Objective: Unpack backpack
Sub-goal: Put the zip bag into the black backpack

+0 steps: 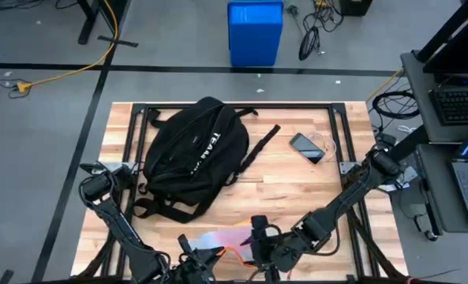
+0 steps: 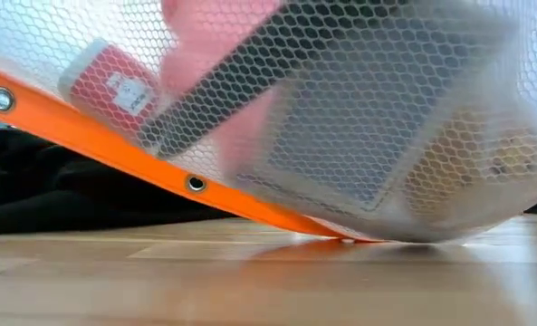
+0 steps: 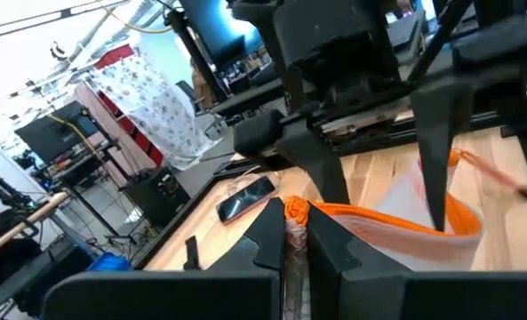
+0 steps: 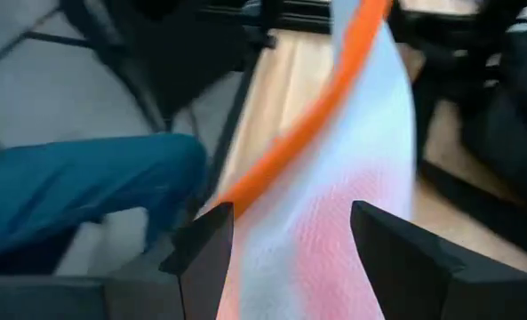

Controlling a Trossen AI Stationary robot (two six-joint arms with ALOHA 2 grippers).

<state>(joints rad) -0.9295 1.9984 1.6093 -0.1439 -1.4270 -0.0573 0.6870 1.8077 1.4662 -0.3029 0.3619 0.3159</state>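
A white mesh pouch (image 1: 222, 239) with an orange zip edge (image 2: 114, 149) lies near the table's near edge. A red-and-white tube (image 2: 114, 86) and boxy things show through it. My left gripper (image 3: 296, 238) is shut on it. My right gripper (image 4: 290, 244) is open, with one finger on either side of the pouch (image 4: 334, 178); I see no touch. The black backpack (image 1: 192, 154) lies flat at the far left-centre, away from both grippers. Its dark bulk (image 2: 51, 190) shows behind the pouch in the low view. My left gripper pinches the end of the pouch's orange zip edge (image 3: 296, 212) between its two fingers. The pouch is tilted, its held side raised. A lower corner (image 2: 368, 237) rests on the wooden table.
A phone (image 1: 307, 147) in a clear cover lies at the far right of the table. A loose backpack strap (image 1: 261, 146) runs between the backpack and the phone. A blue bin (image 1: 255, 31) stands on the floor beyond the far edge. Bare wood (image 1: 297, 197) shows mid-table.
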